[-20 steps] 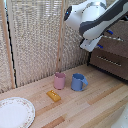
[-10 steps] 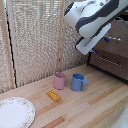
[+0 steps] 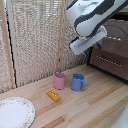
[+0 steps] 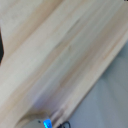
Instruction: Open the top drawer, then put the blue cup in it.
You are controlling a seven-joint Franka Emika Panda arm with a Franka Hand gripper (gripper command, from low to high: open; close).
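Standing upright on the pale wooden tabletop (image 3: 95, 107) is the small blue cup (image 3: 77, 82), its mouth facing up and its side handle pointing toward the dark brown wooden dresser (image 3: 111, 56). A small pink cup (image 3: 59, 80) is sitting just beside the blue cup, on the side away from the dresser. A flat yellow block (image 3: 53, 95) is lying near the pink cup, and a white round plate with a patterned rim (image 3: 15, 113) is resting well apart from the blue cup. The white robot arm (image 3: 92, 17) is hanging above the blue cup. Its gripper is visible, and it is open. The top drawer (image 3: 116, 46) is sitting closed, running lengthwise across the dresser. The wrist view is showing blurred wood grain, a grey area and a bit of the gripper.
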